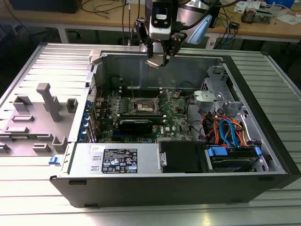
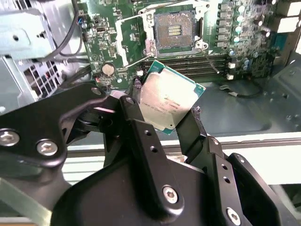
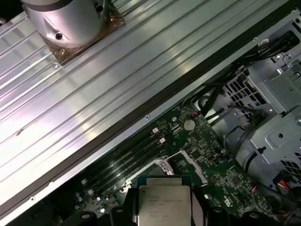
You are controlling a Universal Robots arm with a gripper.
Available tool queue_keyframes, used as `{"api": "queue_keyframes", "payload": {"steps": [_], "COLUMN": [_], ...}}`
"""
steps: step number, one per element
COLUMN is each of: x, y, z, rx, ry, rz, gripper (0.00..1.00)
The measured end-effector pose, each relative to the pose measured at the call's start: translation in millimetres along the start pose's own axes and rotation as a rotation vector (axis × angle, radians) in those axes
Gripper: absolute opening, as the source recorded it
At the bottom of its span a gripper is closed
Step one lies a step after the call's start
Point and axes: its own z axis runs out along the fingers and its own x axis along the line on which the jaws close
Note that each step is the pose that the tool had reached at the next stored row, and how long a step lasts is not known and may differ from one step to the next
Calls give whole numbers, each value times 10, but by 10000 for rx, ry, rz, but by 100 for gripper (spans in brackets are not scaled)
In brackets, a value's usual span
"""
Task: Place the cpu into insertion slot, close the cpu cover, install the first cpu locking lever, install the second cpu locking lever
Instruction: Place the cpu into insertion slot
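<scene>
Holding cpu (image 2: 171,96) x1 — end effector (image 2: 165,100) clamped on it | insertion slot (image 2: 175,30) x1, bare

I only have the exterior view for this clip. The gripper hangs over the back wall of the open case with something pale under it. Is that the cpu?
Observer: Yes. In the second wrist view the gripper is shut on the cpu, pinching two opposite edges, with the metal top facing the camera.
Operator: Is the socket free to take it?
Observer: In that same view the insertion slot lies uncovered. Its contact field is exposed and no chip is in it.
Operator: Is the chip lined up over it?
Observer: No. The second wrist view shows the cpu apart from the slot, with the memory slots between them, and its edges are turned at an angle to the slot's.
</scene>
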Motion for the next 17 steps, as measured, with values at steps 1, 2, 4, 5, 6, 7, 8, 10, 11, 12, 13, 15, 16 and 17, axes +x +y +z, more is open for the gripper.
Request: {"api": "queue_keyframes", "payload": {"steps": [1, 2, 4, 5, 6, 7, 8, 10, 11, 12, 13, 15, 16, 17], "x": [0, 0, 0, 0, -1, -1, -1, -1, -1, -1, -1, -1, -1, -1], "y": [0, -1, -1, -2, -2, -2, -2, -2, -2, -2, -2, -2, -2, -2], "z": [2, 7, 13, 16, 17, 18, 19, 20, 20, 20, 20, 20, 20, 20], "rx": [-2, -6, -11, -13, -12, -13, -14, -15, -15, -15, -16, -15, -15, -15], "ry": [-11, -28, -53, -64, -68, -71, -72, -73, -73, -73, -73, -73, -73, -73], "rz": [129, 314, 594, 712, 762, 798, 812, 819, 820, 820, 820, 821, 821, 823], "gripper": [55, 55, 55, 55, 55, 55, 55, 55, 55, 55, 55, 55, 55, 55]}}
